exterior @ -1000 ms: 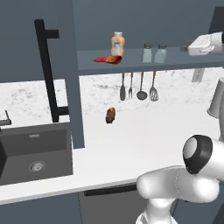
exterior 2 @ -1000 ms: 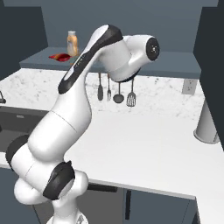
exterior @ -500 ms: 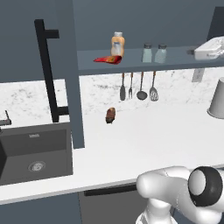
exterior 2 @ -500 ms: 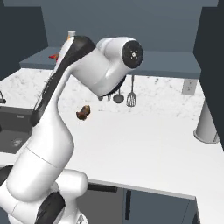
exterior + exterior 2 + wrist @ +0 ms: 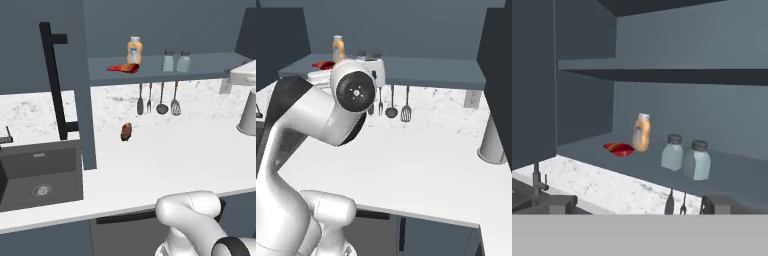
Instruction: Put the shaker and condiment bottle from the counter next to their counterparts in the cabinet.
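Shelf (image 5: 587, 145) of the cabinet (image 5: 30, 45) carries the flat red item beside the orange bottle (image 5: 641, 132), two shakers (image 5: 673, 152) just beside each other. End effector jaws spread wide, holding nothing.

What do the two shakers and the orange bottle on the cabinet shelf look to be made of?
The two shakers: pale blue-grey and see-through, so glass or clear plastic, with matte dark grey caps, maybe plastic or metal. The orange bottle: opaque, smooth and slightly glossy with a white cap, probably plastic. All are rendered, so these are guesses from color and sheen only.
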